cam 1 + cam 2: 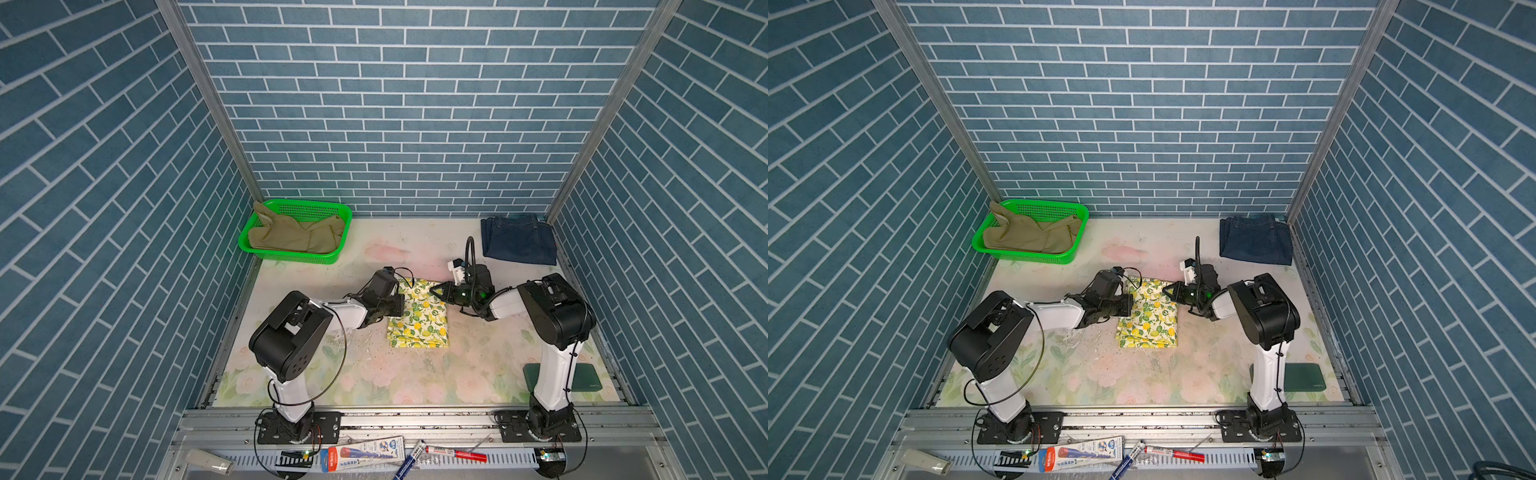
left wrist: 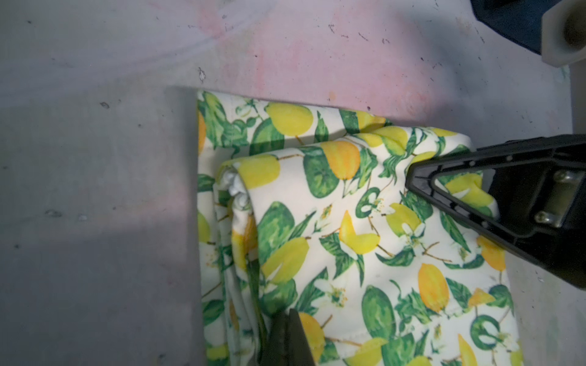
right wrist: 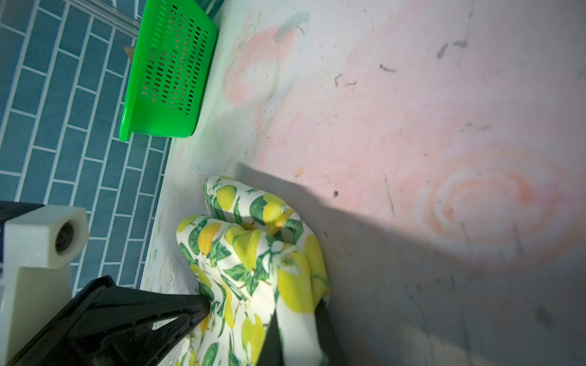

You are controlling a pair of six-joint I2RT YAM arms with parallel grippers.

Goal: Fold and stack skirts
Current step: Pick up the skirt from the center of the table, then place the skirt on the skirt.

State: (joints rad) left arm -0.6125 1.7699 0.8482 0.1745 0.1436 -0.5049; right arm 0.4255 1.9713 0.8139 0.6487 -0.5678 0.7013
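The lemon-print skirt lies folded at the table's middle. My left gripper is at its left edge, and in the left wrist view its shut fingertips rest on the skirt. My right gripper is at the far right corner. It is shut on a bunched fold of this skirt, with cloth between its fingers. The folded denim skirt lies at the back right. The khaki skirt lies crumpled in the basket.
A green mesh basket stands at the back left corner. A dark green pad lies behind the right arm's base. Pens and a tube lie on the front rail. Brick-pattern walls close three sides.
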